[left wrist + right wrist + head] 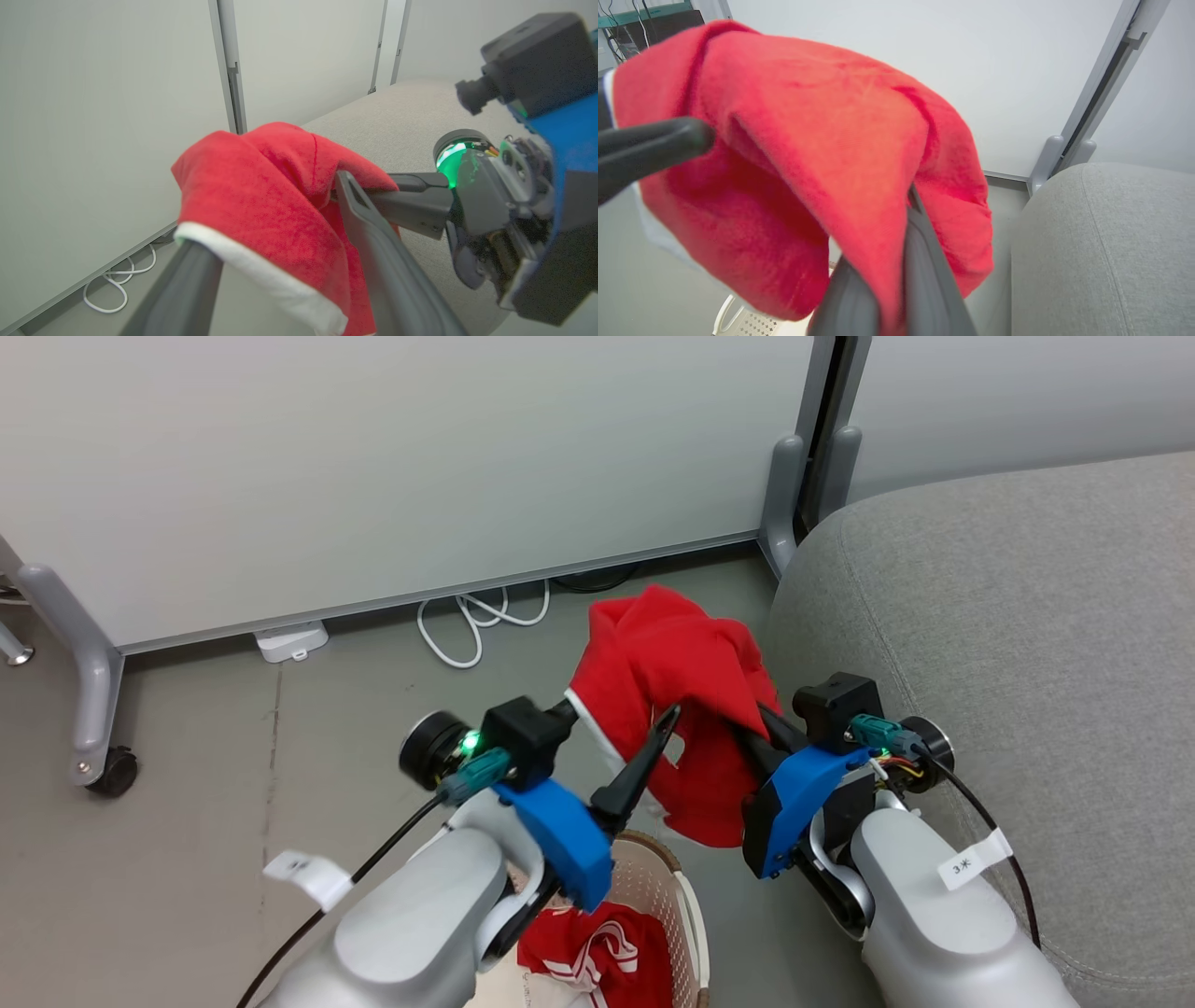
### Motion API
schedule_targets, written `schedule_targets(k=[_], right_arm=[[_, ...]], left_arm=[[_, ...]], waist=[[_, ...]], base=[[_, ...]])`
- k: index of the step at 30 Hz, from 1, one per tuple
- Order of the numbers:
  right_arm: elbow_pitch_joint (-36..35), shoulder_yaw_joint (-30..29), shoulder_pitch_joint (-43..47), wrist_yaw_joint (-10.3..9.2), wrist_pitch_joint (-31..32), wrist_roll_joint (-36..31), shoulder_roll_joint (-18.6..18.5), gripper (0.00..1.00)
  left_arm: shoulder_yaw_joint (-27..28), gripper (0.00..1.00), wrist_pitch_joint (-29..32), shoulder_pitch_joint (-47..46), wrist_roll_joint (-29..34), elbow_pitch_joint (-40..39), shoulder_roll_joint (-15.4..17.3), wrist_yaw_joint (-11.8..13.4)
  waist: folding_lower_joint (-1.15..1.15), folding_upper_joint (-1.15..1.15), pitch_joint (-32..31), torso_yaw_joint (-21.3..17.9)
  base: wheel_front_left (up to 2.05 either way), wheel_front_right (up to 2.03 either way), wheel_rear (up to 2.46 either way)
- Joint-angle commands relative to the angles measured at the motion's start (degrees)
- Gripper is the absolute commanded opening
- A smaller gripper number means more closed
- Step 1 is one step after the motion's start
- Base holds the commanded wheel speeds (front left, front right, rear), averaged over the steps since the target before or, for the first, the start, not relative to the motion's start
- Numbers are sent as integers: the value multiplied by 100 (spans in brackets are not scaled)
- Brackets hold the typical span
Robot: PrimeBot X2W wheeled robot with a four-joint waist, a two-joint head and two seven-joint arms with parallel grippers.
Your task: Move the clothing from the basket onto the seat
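One red garment [677, 672] with white trim hangs in the air between my two grippers, beside the grey seat [1027, 616]. My right gripper [750, 721] is shut on its right side; in the right wrist view the fingers [920, 280] pinch the cloth [822, 140]. My left gripper [621, 709] stands open, its jaws wide apart. The garment's white edge [261, 270] drapes over one left finger [187, 284], while the other finger [373, 242] is bare. A second red garment [597, 952] with white stripes lies in the basket [686, 896] below my left arm.
A pale partition panel [373, 457] on grey legs with a caster [114, 770] stands behind. A white cable [476, 621] and a white adapter [291, 640] lie on the floor at its foot. The seat's rounded corner [1101, 242] is close to my right arm.
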Motion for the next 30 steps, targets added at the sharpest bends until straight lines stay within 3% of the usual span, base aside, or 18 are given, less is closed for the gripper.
schedule_targets(k=[1,5,11,20,30], right_arm=[[-7,-52,-61,11,-41,-26,-17,0],[-78,-122,-29,11,-44,-81,-17,0],[-181,-263,66,11,-28,-172,-16,0],[-317,-369,200,11,50,-258,-16,0],[-437,-375,291,11,96,-216,-15,0]], left_arm=[[69,100,-95,155,0,-85,109,-14],[325,100,-205,583,77,-403,330,68],[1218,100,-213,1404,526,-1353,522,221],[2214,100,-216,2449,1230,-1953,495,166],[2719,100,-216,2848,1695,-2057,389,62]], waist=[[0,0,-2,-16],[0,0,0,-36],[0,0,1,-51],[0,0,-32,-182],[0,0,-3,-553]], base=[[0,0,0],[0,0,0],[0,0,0],[0,0,0],[0,0,0]])
